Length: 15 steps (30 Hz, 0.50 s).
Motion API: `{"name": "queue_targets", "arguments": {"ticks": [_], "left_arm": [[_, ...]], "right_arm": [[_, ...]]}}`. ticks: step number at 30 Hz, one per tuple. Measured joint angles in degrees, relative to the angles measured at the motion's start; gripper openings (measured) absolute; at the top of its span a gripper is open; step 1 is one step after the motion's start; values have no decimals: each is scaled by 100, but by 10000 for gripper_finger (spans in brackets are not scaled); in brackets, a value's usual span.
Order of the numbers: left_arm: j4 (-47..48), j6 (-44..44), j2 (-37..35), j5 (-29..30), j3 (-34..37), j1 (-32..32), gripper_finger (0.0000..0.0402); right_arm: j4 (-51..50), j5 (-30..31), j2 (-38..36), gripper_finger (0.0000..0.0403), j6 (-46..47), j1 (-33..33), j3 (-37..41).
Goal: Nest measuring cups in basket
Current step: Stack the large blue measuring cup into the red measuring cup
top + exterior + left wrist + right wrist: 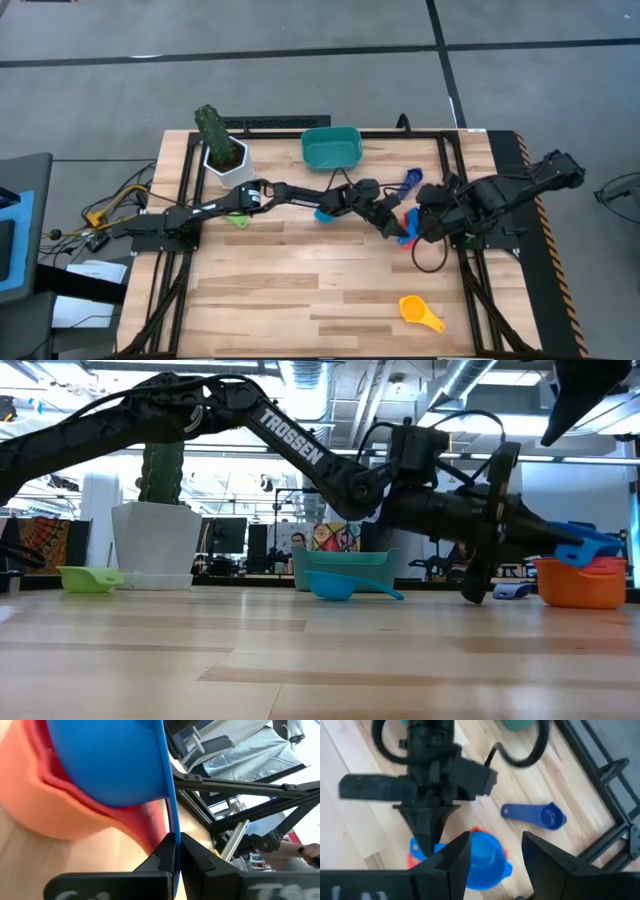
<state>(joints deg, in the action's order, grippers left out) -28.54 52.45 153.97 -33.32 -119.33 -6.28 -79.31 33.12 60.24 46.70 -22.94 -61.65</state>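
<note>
Basket (pixel 331 147) sits at the table's far edge beside the plant pot (pixel 226 160); nothing visible inside it. The nested stack stands right of centre: orange cup (pixel 580 582) on the wood, red cup (pixel 132 815) in it, blue cup (pixel 485 852) on top. Left gripper (pixel 175 842) has its fingers clamped on the blue cup's thin handle. Right gripper (pixel 492 852) hovers above the stack, fingers apart, holding nothing. Teal cup (pixel 345 584), green cup (pixel 88 577), yellow cup (pixel 420 312) and dark blue cup (pixel 540 814) lie loose. Judgement: cups are light, stiff, slick; grip flat handles.
</note>
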Motion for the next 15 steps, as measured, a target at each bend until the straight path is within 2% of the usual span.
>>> {"name": "queue_targets", "arguments": {"ticks": [8, 15], "left_arm": [[-15, 404, 2, -32, -219, 18, 5], [402, 580, 6, 219, -238, 45, 41]], "right_arm": [[-7, 0, 1, 193, 24, -74, 0], [-4, 2, 1, 200, 35, -72, 0]]}}
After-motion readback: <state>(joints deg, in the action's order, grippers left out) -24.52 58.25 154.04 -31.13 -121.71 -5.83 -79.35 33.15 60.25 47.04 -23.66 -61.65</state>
